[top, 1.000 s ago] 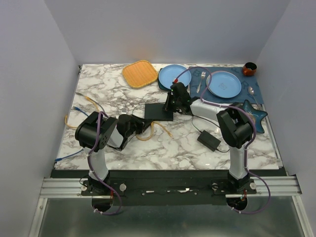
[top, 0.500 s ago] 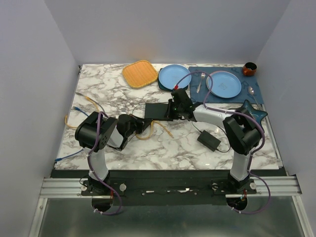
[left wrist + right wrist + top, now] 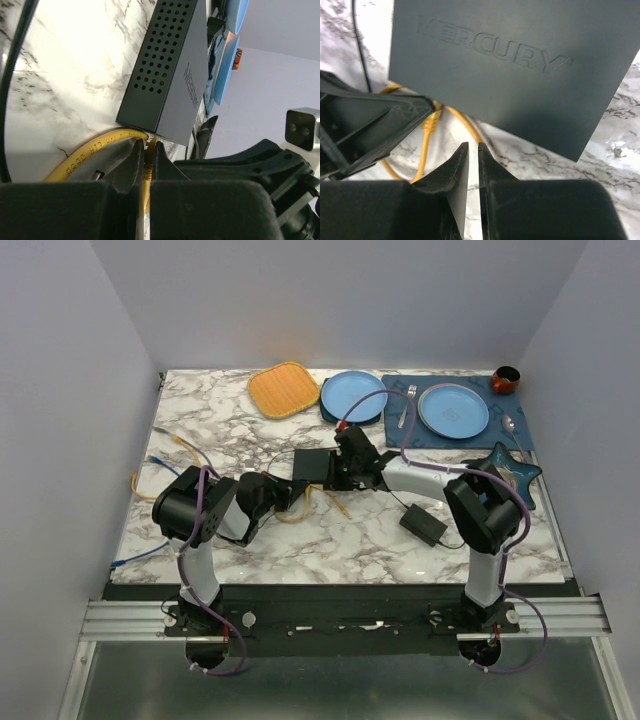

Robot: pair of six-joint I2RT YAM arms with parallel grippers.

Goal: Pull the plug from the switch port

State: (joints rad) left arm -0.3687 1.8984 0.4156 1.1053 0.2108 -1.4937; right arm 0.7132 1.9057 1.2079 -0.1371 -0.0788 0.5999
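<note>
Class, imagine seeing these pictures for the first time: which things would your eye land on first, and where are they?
The black switch in the middle of the marble table draws the eye, with both arms bent toward it. At its near side the left gripper is pinched on a yellow plug at a port. Along the far edge, the orange mat and the blue plate beside it stand out.

Two blue plates (image 3: 353, 395) (image 3: 453, 410), one switch (image 3: 311, 465)
</note>
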